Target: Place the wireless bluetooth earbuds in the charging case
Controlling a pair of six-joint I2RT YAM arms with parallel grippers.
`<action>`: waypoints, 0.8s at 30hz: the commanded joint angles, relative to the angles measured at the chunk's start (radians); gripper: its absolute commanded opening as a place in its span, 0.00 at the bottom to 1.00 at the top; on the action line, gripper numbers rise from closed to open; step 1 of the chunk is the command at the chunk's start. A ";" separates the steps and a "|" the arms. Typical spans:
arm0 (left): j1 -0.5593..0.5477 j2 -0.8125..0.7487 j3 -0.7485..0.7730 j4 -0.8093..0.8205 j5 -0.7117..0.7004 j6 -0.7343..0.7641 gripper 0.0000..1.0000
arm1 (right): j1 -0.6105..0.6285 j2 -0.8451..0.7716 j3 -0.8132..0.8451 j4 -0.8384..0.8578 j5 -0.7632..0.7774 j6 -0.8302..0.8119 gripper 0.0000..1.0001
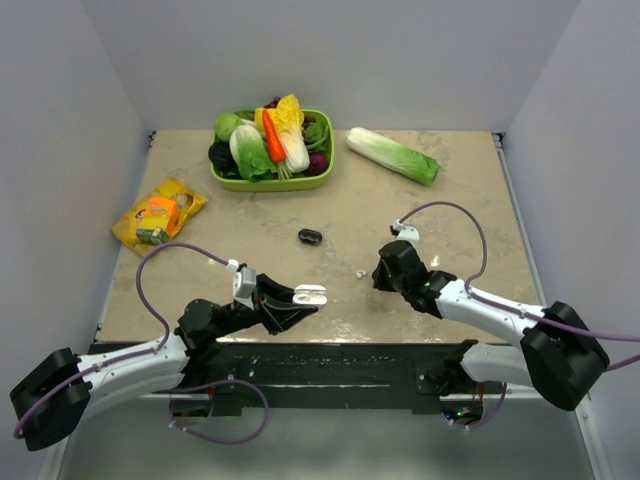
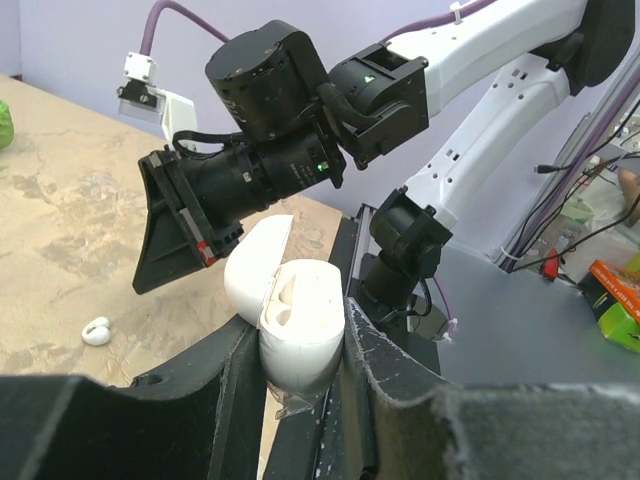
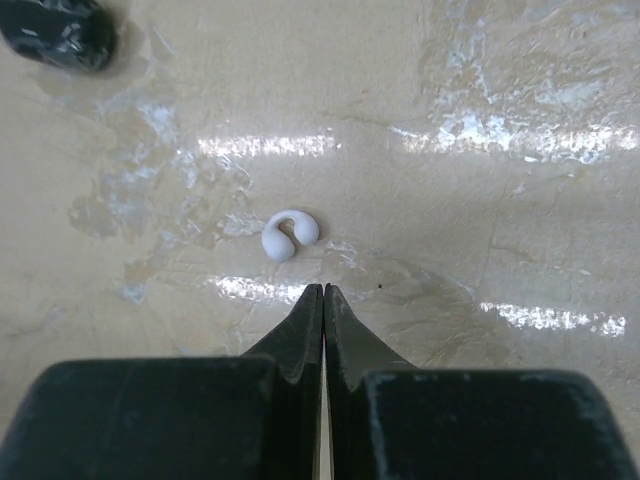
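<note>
My left gripper [image 1: 303, 298] is shut on the white charging case [image 1: 311, 294], held above the table's near edge. In the left wrist view the case [image 2: 300, 325] sits upright between my fingers [image 2: 225, 375], with its lid [image 2: 255, 262] hinged open. One small white earbud [image 1: 360, 273] lies on the table between the two arms. It also shows in the left wrist view as an earbud [image 2: 96, 330] at the left. My right gripper [image 3: 323, 288] is shut with nothing in it. Its tips are just short of the earbud [image 3: 289, 233] and slightly to its right, not touching it.
A black oval object [image 1: 309, 236] lies beyond the earbud and shows in the right wrist view's top left corner [image 3: 60, 32]. A green basket [image 1: 322, 176] of vegetables and a napa cabbage [image 1: 392, 155] are at the back. A yellow snack packet [image 1: 158, 212] lies at the left.
</note>
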 commanded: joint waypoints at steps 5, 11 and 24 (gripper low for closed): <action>-0.008 0.035 -0.026 0.084 0.000 -0.011 0.00 | -0.001 0.167 0.008 0.071 -0.078 -0.044 0.00; -0.011 0.021 -0.028 0.066 -0.008 -0.007 0.00 | -0.001 0.243 0.034 0.131 -0.112 -0.062 0.00; -0.011 0.040 -0.031 0.081 -0.006 0.000 0.00 | 0.000 0.312 0.092 0.153 -0.135 -0.088 0.00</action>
